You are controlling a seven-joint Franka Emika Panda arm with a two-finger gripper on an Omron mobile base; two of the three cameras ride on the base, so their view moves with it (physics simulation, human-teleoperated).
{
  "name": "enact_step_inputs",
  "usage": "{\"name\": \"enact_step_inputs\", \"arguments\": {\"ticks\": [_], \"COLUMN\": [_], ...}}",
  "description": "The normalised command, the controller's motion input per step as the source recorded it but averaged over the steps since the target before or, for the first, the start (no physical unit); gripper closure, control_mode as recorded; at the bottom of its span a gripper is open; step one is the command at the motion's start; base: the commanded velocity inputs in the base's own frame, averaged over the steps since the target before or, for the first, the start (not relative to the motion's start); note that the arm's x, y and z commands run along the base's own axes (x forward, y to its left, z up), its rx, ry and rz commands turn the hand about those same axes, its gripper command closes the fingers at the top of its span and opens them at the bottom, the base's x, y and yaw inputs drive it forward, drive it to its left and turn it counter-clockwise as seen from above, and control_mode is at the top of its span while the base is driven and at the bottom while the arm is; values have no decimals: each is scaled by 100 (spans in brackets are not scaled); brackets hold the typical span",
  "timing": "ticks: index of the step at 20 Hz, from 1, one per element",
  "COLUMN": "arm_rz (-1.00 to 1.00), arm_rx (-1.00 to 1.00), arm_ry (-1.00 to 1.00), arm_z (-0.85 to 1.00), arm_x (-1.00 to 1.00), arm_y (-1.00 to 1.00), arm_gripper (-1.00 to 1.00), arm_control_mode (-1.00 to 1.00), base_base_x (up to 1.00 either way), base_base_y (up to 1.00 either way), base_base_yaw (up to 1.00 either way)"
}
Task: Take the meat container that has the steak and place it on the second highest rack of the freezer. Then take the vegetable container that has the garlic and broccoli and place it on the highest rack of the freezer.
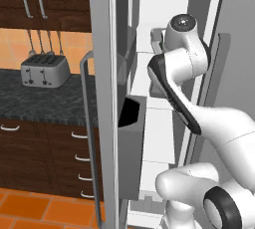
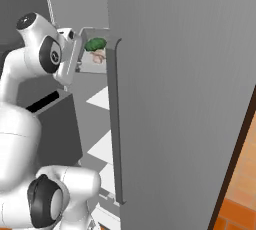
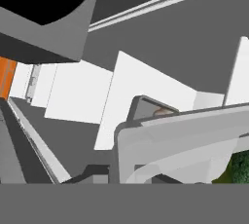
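The second step is in hand: one vegetable container [image 2: 92, 56], a shallow grey tray, is carried inside the open freezer [image 2: 175, 99] at upper-shelf height. In the right base view it holds one broccoli [image 2: 95, 44] and one garlic [image 2: 98, 57], the garlic just below the green floret. The tool [image 2: 75, 56] sits at the container's near rim, and its jaws read as pressed nearly together, pinching that rim; the hand view shows the same grey wall [image 3: 180, 140] directly ahead with a patch of broccoli [image 3: 240, 167] at the lower right. In the hand view a second grey container [image 3: 146, 108] lies beyond the held one, with a pinkish item [image 3: 163, 112] just visible inside; this is judged to be the meat container already shelved, though which rack carries it cannot be told. White shelves [image 2: 102, 146] show lower in the compartment, at least three in the right base view. The next move calls for carrying the container level over the highest rack, checking that its base clears the shelf edge and the container beyond, lowering until it rests flat, then spreading the jaws and withdrawing without dragging the rim. Outside the freezer, the left base view shows one toaster [image 1: 45, 70] on the dark tabletop [image 1: 45, 101], and one steel door [image 1: 102, 98] with its bar handle [image 1: 87, 138].
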Motion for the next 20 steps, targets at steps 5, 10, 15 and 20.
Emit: {"name": "enact_step_inputs", "arguments": {"ticks": [5,10,15,20], "arm_rz": [-1,-1,0,0], "arm_rx": [0,0,0,0], "arm_ry": [0,-1,-1,-2], "arm_z": [7,0,0,0], "arm_x": [100,100,100,88], "arm_y": [-28,-13,-7,-6], "arm_gripper": [100,100,100,100], "arm_control_mode": [-100,-100,-100,-100], "base_base_x": [0,0,0,0], "base_base_y": [0,0,0,0], "base_base_yaw": [0,0,0,0]}}
